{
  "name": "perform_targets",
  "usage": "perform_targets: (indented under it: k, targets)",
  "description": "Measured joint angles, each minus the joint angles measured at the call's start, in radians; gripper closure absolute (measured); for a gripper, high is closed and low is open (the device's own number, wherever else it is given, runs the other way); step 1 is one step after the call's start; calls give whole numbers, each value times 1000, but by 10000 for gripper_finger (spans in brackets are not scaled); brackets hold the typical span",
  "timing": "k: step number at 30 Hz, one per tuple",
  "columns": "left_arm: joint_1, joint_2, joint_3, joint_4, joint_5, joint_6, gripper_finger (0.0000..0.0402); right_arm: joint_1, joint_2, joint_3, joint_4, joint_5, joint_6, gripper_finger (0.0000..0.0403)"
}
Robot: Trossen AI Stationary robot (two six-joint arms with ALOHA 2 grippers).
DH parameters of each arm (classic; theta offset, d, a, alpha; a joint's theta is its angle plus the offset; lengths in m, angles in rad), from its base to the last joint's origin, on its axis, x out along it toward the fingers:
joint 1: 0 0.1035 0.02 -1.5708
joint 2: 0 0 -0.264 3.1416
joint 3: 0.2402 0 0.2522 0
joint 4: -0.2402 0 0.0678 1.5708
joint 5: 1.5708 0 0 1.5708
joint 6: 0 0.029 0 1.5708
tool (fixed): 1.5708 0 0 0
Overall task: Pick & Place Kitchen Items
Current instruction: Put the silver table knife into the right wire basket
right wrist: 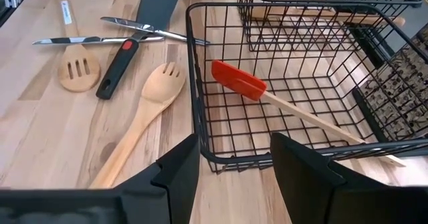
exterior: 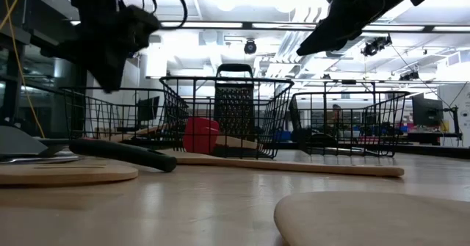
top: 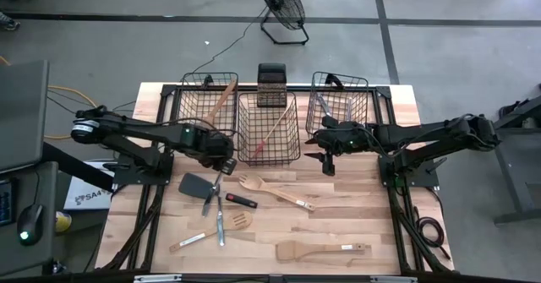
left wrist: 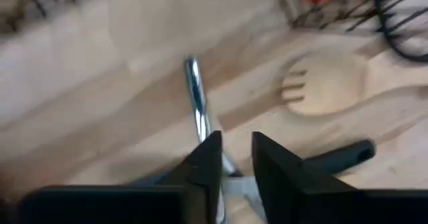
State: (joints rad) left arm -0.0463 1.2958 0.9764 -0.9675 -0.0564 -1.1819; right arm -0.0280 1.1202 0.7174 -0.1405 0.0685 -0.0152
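Several kitchen items lie loose on the wooden table: a black spatula [top: 196,184], silver cutlery [top: 219,207], a wooden fork-spoon [top: 275,192], a slotted wooden spoon [top: 211,231] and a wooden spatula [top: 321,251]. A red spatula [right wrist: 239,82] leans inside the middle basket [top: 269,127]. My left gripper [top: 225,166] hangs above the silver cutlery [left wrist: 195,97], fingers pointing down, a narrow gap between them, clear of the table in the low view [exterior: 110,51]. My right gripper [right wrist: 234,164] hovers open beside the middle basket's near right corner.
Three black wire baskets stand along the far side, the left one [top: 207,97] holding a wooden utensil, the right one [top: 338,106] silver metal utensils. A box grater [top: 270,84] stands behind the middle basket. Bare wood lies at the near right.
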Motion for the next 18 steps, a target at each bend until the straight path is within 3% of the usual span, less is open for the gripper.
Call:
perform_targets:
  k: [6,18]
  targets:
    - [-8,85,0,-1,27,-70,266,0,0,0,-15,-1,-6,227]
    - [-85,230,0,14,23,-188,261,0,0,0,-30,-24,-5,227]
